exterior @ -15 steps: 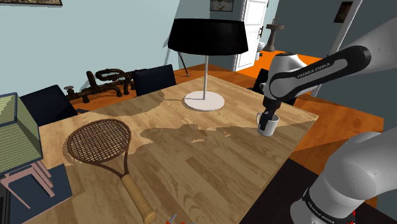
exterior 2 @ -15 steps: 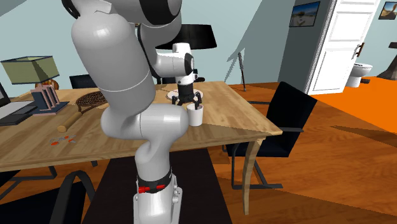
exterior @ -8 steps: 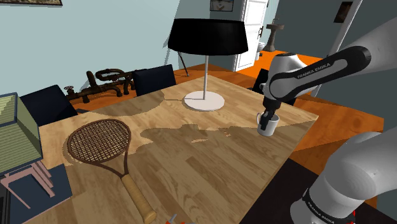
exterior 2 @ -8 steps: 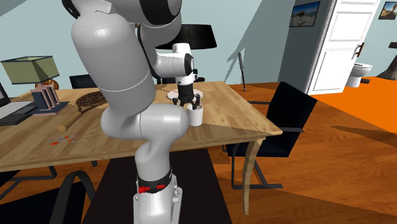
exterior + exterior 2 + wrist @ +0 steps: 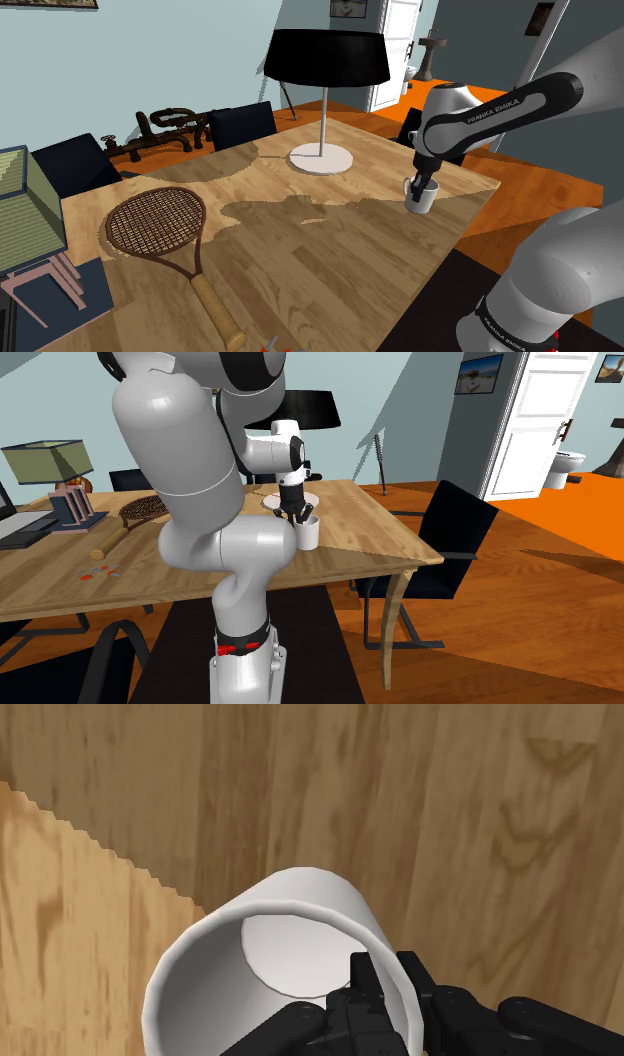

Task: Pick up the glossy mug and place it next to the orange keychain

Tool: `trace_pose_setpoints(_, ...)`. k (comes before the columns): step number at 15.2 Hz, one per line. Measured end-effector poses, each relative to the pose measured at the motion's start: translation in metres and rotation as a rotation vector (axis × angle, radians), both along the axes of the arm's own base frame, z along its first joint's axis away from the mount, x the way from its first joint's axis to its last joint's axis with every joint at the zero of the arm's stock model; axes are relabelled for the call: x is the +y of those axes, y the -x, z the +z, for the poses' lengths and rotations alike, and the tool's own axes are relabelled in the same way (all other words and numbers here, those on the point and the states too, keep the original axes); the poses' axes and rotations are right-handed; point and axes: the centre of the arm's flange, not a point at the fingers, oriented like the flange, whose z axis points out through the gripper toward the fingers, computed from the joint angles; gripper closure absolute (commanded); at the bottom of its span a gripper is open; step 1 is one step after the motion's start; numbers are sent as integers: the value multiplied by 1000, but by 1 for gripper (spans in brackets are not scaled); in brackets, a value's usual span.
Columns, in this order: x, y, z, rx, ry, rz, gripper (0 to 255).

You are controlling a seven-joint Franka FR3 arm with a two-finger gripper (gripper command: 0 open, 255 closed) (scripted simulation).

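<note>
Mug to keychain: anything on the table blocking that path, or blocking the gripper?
Nothing visible. The black gripper clasps the wall of the glossy white mug. Bare wooden table runs from there to the small orange keychain. The brown racket lies beyond the keychain, off that line.

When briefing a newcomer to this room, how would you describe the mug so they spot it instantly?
Find the wooden table and its lamp with the black shade. To the shoulder view's right of the lamp's base, near the table edge, stands a plain white mug, the black gripper clasping its rim. It is the only cup in sight.
</note>
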Motion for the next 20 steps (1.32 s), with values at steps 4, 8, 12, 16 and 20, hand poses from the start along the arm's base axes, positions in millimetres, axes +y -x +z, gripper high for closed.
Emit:
trace_pose_setpoints(4,0,0,11,0,0,0,255)
trace_pose_setpoints(8,0,1,32,-1,0,0,255)
trace_pose_setpoints(12,0,-1,53,-1,0,0,255)
trace_pose_setpoints(16,0,0,73,-1,0,0,255)
trace_pose_setpoints(20,1,0,95,0,0,0,255)
